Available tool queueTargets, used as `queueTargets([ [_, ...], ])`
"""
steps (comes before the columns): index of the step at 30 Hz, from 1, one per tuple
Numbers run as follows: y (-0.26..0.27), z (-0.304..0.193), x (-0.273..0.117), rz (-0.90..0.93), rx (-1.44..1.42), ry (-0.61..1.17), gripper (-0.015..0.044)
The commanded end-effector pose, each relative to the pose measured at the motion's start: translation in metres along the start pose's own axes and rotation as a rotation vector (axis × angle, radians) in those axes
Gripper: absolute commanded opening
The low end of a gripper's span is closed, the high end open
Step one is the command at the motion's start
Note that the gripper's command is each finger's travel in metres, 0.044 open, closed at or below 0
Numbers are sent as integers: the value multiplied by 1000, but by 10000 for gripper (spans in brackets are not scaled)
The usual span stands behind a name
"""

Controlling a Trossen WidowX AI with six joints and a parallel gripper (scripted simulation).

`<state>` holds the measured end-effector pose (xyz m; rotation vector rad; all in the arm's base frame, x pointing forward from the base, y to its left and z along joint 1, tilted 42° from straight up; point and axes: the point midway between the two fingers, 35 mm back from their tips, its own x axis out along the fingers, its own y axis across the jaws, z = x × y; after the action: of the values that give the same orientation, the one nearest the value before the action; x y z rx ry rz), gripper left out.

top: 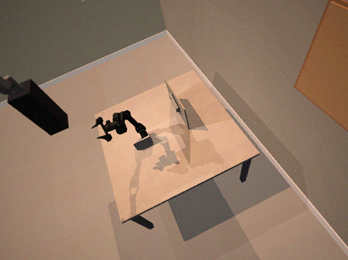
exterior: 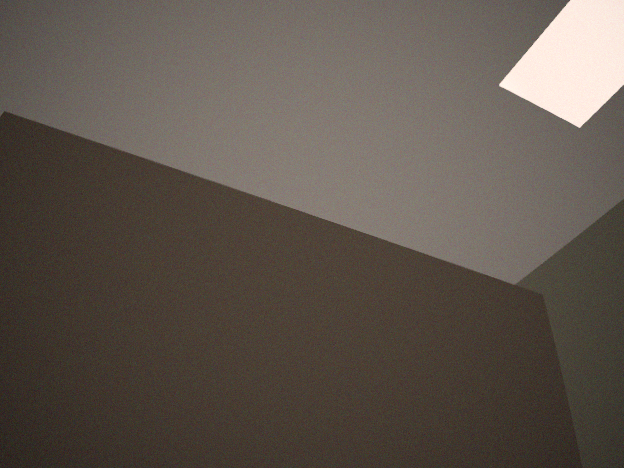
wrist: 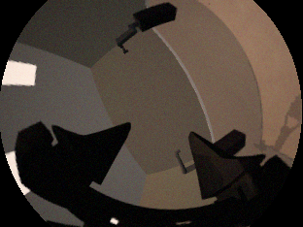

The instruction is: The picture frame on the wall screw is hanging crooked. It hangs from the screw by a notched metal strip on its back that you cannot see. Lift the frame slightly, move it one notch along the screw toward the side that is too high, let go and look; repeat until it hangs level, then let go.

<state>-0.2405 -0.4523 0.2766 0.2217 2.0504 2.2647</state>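
Observation:
A thin upright panel stands on the table and shows nearly edge-on in the top view. A small dark-edged shape on its arm-facing side seems to be the picture frame; its tilt cannot be told. The screw and the notched strip are not visible. My gripper is open, with nothing between its fingers. It is well away from the panel, on the far side of the arm base, and its fingers point away from the panel. The exterior view and the wrist view show neither frame nor panel.
The black arm's base stands on a dark block on the table. A large dark pedestal with a jointed arm on top stands at the upper left of the top view. An orange-brown board is at the right. The exterior view shows wall, ceiling and a light panel.

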Motion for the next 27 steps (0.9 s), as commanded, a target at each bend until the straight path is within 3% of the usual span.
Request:
queueTargets([
  [1, 2, 0, -2, 6, 4, 7, 374],
  [6, 50, -4, -49, 148, 109, 204, 260],
  [17, 132, 17, -184, 335, 415, 852, 260],
  [23, 147, 50, -260, 328, 519, 1252, 260],
  [27, 146, 68, -288, 308, 539, 1413, 260],
])
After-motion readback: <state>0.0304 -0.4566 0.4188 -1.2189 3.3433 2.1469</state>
